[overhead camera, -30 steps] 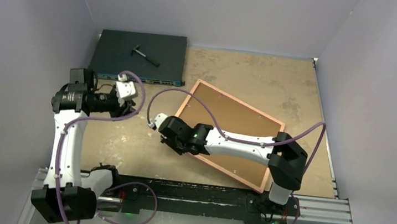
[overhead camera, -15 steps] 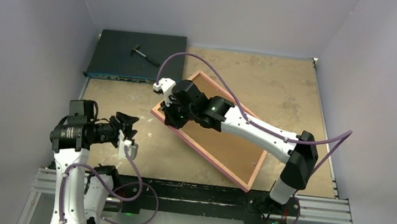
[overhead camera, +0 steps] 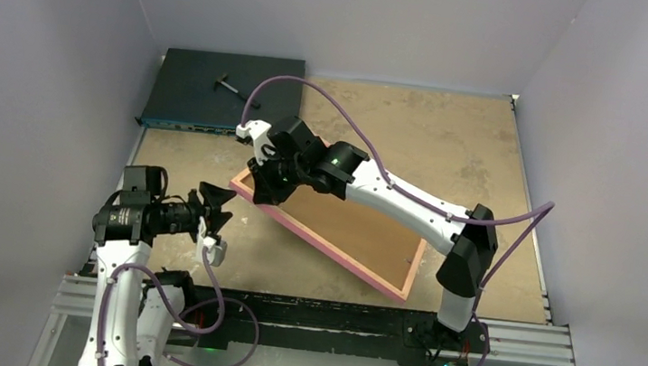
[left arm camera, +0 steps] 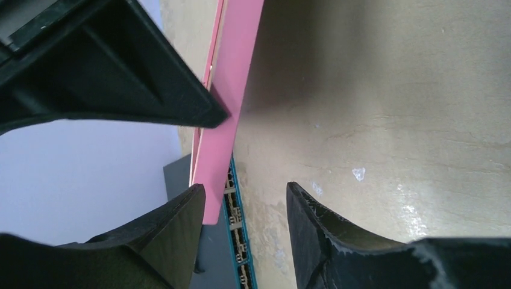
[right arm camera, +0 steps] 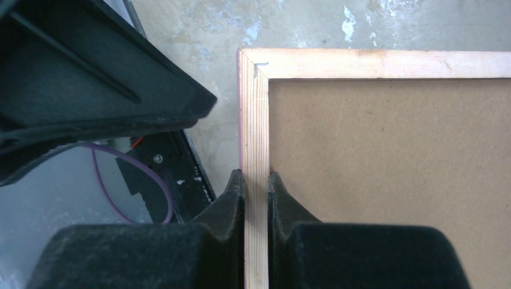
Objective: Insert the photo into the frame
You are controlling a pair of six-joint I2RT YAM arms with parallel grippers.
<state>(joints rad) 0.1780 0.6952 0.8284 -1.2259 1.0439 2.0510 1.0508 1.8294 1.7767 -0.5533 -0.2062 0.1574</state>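
The frame (overhead camera: pixel 323 246) lies back up on the table, with a pink outer edge and a pale wood back. A brown backing board (overhead camera: pixel 361 228) fills it. My right gripper (overhead camera: pixel 264 181) is shut on the frame's front rail (right arm camera: pixel 256 120) near its left corner, and that end looks raised off the table. My left gripper (overhead camera: pixel 219 208) stands open just in front of that corner. The frame's pink edge (left arm camera: pixel 232 108) runs past its left finger without touching. The photo is out of view.
A dark flat electronics box (overhead camera: pixel 221 90) sits at the back left with a small black tool (overhead camera: pixel 237 90) on top. Its port row (left arm camera: pixel 235 253) shows beyond my left fingers. Walls close the table on three sides, and the rail with the arm bases runs along the near edge.
My right gripper has carried the frame's left end toward the back left, swinging the frame. My left arm moved a little toward the near edge, its jaws opening.
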